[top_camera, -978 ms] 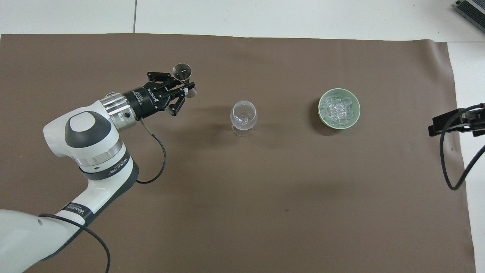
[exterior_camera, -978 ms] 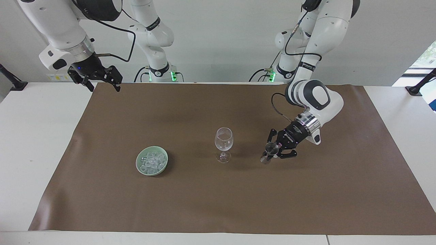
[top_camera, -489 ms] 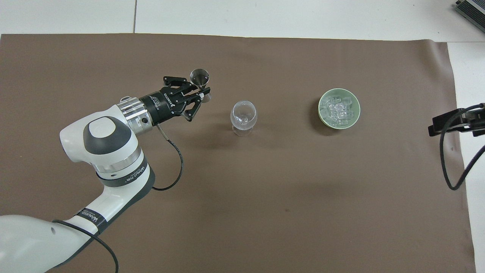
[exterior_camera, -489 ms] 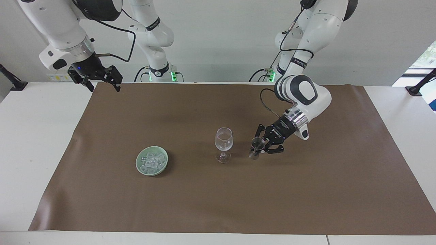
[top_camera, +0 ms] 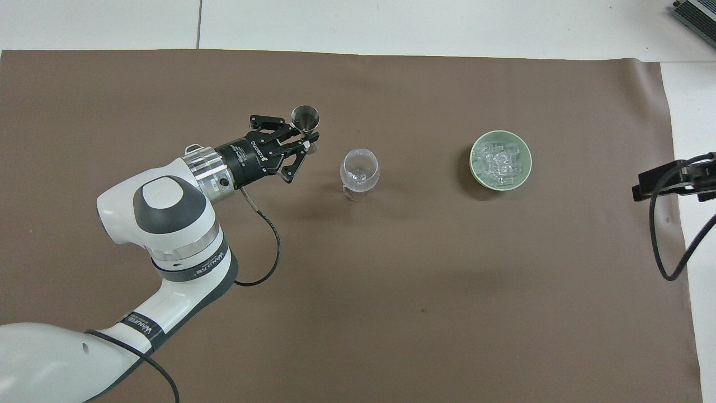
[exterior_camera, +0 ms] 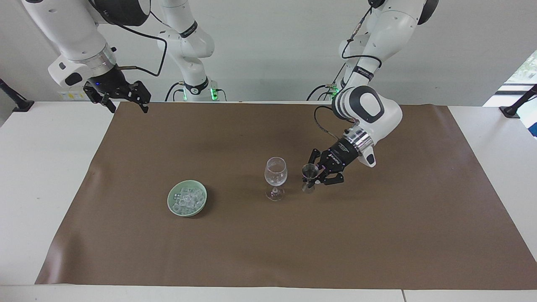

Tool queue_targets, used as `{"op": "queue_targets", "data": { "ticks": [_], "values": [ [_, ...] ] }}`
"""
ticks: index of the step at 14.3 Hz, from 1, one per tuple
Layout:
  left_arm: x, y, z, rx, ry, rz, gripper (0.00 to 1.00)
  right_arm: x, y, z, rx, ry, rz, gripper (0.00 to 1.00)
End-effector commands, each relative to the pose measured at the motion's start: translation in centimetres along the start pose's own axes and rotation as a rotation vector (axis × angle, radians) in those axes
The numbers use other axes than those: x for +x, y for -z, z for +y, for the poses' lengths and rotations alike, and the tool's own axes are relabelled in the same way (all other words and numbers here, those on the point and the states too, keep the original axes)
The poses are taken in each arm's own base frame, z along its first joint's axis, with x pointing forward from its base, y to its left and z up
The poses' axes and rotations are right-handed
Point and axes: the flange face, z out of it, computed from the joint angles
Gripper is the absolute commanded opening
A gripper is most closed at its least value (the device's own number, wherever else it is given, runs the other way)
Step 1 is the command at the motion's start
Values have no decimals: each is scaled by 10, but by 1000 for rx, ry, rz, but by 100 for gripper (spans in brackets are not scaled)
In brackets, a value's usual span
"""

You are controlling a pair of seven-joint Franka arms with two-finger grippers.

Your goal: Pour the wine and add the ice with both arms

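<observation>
A clear stemmed wine glass (exterior_camera: 275, 176) (top_camera: 359, 172) stands upright in the middle of the brown mat. My left gripper (exterior_camera: 315, 175) (top_camera: 305, 141) is shut on a small metal jigger (exterior_camera: 309, 177) (top_camera: 306, 121), held upright high above the mat beside the glass, toward the left arm's end. The ice (exterior_camera: 187, 199) (top_camera: 498, 162) is a heap of clear cubes in a pale green bowl (exterior_camera: 173, 206) (top_camera: 523, 176), beside the glass toward the right arm's end. My right gripper (exterior_camera: 122, 97) (top_camera: 651, 184) waits raised over the mat's corner near its base.
The brown mat (exterior_camera: 268, 251) (top_camera: 391, 291) covers most of the white table (exterior_camera: 37, 167). A black cable (top_camera: 668, 235) hangs from the right arm. Black clamp mounts (exterior_camera: 14, 100) sit at the table's ends.
My left gripper has carried the jigger toward the wine glass, from well aside of it to right beside it. The right arm has not moved.
</observation>
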Motion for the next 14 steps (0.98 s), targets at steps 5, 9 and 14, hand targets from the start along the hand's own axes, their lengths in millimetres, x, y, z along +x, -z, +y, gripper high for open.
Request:
{"op": "queue_targets", "data": {
  "ticks": [5,9,14],
  "values": [
    [-10,-3,-21,-30,-78,36,0,-4,2,0,23,17,5,100],
    [-12,-5,-31,-38,-127,59,0,-4,2,0,23,17,5,100],
    [-15,-9,-38,-37,-172,69,0,-4,2,0,23,17,5,100]
  ]
}}
